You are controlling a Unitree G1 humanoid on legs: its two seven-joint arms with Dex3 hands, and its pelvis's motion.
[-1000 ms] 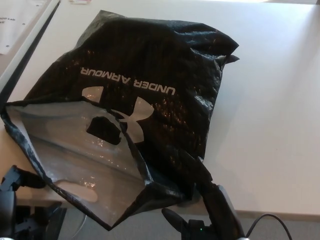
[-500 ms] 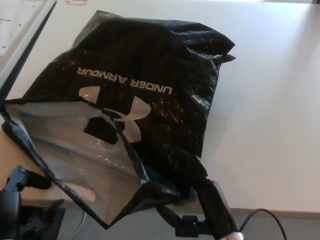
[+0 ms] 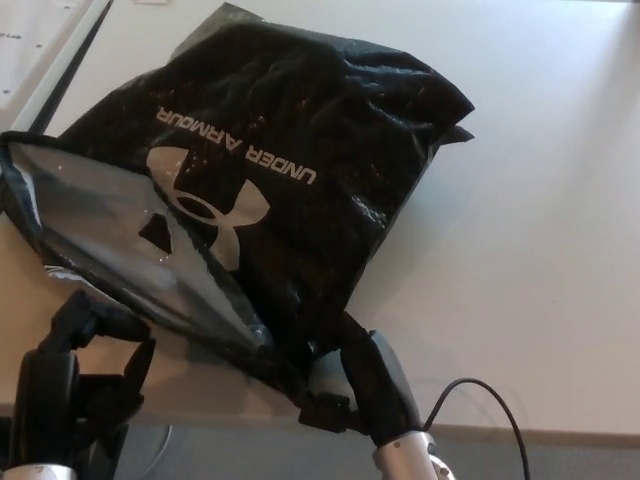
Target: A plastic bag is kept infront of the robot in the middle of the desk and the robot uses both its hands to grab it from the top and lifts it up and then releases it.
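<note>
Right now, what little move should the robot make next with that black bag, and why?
Probably open the left hand by the plastic bag's open rim. The right hand looks clamped on the near corner, but the left sits just below the rim with fingertips nearly together.

The plastic bag (image 3: 300,170) is glossy, crinkled black film with a silvery lining; the desk (image 3: 540,200) is smooth and matt.

On the black plastic bag (image 3: 300,150) we read "UNDER ARMOUR" in white capitals, upside down from our view, with the brand's white interlocked logo beside it, on the panel just beyond the right hand (image 3: 345,385). We read nothing else.
</note>
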